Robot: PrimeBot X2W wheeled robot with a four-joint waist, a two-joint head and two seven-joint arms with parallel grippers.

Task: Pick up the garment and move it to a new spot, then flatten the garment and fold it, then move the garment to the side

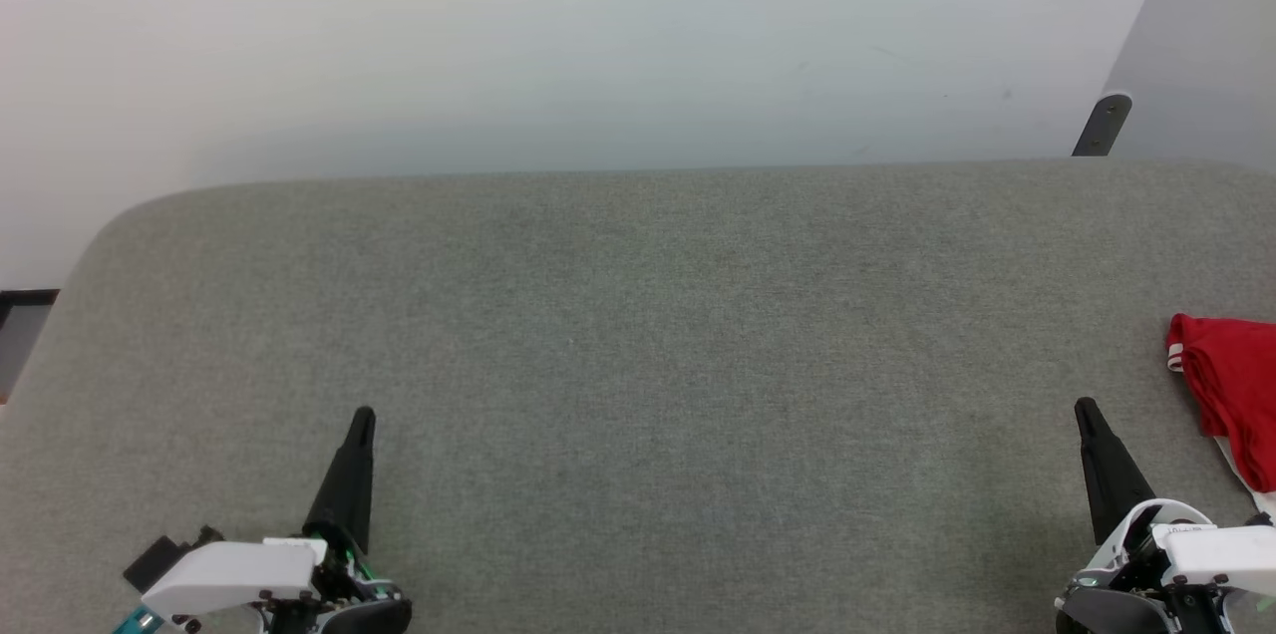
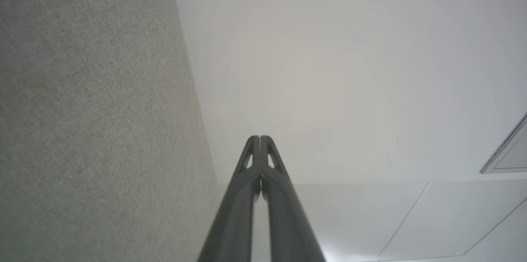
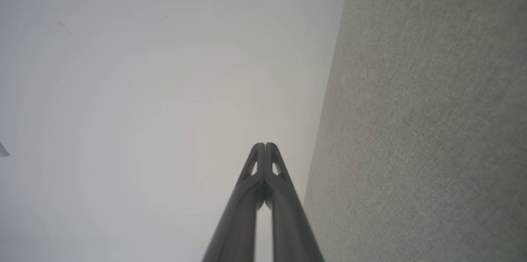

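Note:
The garment [image 1: 1236, 395], red with a bit of striped trim and white showing, lies folded at the far right edge of the grey table [image 1: 638, 345], partly cut off by the head view's border. My right gripper [image 1: 1085, 409] stands shut and empty just left of it, apart from the cloth. At the lower left my left gripper [image 1: 363, 418] is shut and empty over bare felt. Both wrist views show fingertips pressed together: left gripper [image 2: 260, 137], right gripper [image 3: 265, 145], each pointing past the table's edge toward a pale wall.
The grey felt table [image 2: 82, 109] has a rounded far left corner and ends at a pale wall [image 1: 598, 36]. A grey panel with a dark bracket [image 1: 1102, 124] stands at the back right.

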